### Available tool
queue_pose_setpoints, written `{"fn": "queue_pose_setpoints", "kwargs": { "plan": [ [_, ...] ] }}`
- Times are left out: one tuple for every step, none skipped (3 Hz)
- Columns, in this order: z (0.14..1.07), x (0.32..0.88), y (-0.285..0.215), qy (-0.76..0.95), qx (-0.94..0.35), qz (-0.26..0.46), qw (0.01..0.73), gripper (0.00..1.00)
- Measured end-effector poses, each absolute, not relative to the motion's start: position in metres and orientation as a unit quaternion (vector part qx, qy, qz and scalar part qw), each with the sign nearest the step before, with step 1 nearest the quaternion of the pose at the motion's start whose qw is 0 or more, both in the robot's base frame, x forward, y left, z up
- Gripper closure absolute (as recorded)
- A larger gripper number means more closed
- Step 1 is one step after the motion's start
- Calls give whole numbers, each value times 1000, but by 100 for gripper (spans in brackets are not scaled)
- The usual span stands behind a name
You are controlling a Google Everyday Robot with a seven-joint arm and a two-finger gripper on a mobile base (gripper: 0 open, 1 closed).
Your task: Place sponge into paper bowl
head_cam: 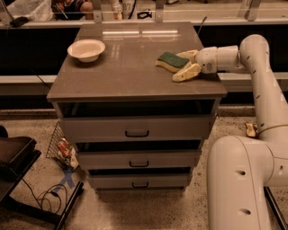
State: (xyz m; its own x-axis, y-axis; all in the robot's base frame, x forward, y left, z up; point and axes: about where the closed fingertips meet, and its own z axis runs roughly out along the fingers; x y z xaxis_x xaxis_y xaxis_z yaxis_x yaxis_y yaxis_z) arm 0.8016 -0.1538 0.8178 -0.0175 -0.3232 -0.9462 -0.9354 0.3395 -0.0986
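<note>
The sponge (169,60), pale yellow foam with its dark green face up, lies flat on the right part of the grey cabinet top (130,67). My gripper (179,66) reaches in from the right at tabletop height and is open. One cream finger (187,72) sits just in front of the sponge's right end and the other (188,55) just behind it, so that end lies between them. The paper bowl (86,49), white and empty, stands upright near the back left corner, far to the left of the gripper.
The cabinet has three drawers with dark handles (137,133) below the top. My white arm (263,85) and base (243,179) fill the right side. A counter with clutter (135,9) runs behind. A wire basket (63,146), cables and a dark stand are on the floor at left.
</note>
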Motion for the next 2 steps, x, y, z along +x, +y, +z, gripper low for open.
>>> {"fn": "queue_pose_setpoints", "kwargs": {
  "plan": [
    [818, 801, -154, 645, -488, 304, 503, 65],
    [819, 801, -154, 645, -488, 304, 503, 88]
  ]
}}
